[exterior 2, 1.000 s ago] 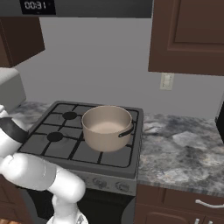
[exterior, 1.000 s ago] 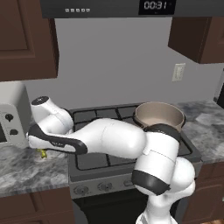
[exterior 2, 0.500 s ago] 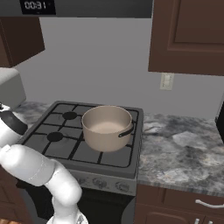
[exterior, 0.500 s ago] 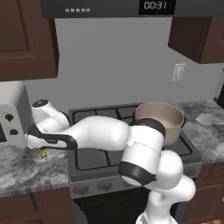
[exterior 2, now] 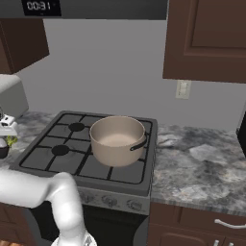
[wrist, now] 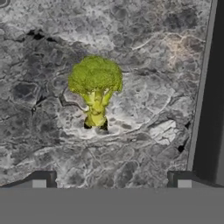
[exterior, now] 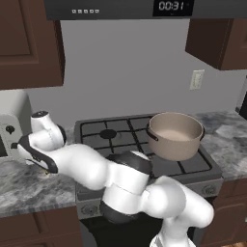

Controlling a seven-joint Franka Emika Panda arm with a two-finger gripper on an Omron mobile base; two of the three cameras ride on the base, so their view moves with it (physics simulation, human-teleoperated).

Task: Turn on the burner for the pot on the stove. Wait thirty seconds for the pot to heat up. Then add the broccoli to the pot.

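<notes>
- The broccoli [wrist: 96, 89] lies on the grey marbled counter [wrist: 52, 57], seen from the hand view directly under our hand, its yellow-green crown toward the top of that view and its pale stalk pointing down toward us.
- From the right base view we catch a speck of green [exterior 2: 10, 141] at the far left edge, on the counter left of the stove [exterior 2: 86, 153].
- Our gripper [wrist: 111, 181] hangs above the floret with its jaws spread wide and nothing between them; the two dark fingertips [wrist: 42, 179] stand well apart at the bottom of the hand view, one on either side of the broccoli, touching nothing.
- A dark strip runs down the right side of the hand view; we take it for the stove's edge, near the floret but apart from it.
- The pot [exterior: 174, 135] sits upright on the black grates, on the front right burner in the left base view, well apart from the broccoli.
- In the right base view we see its pale inside [exterior 2: 116, 139] with nothing in it, and a dark side handle facing right.
- Our arm [exterior: 87, 166] reaches from the base across the front of the stove to the counter on the left, just beside a white appliance [exterior: 10, 135].
- A clock display [exterior: 169, 6] above the stove reads 00:31.
</notes>
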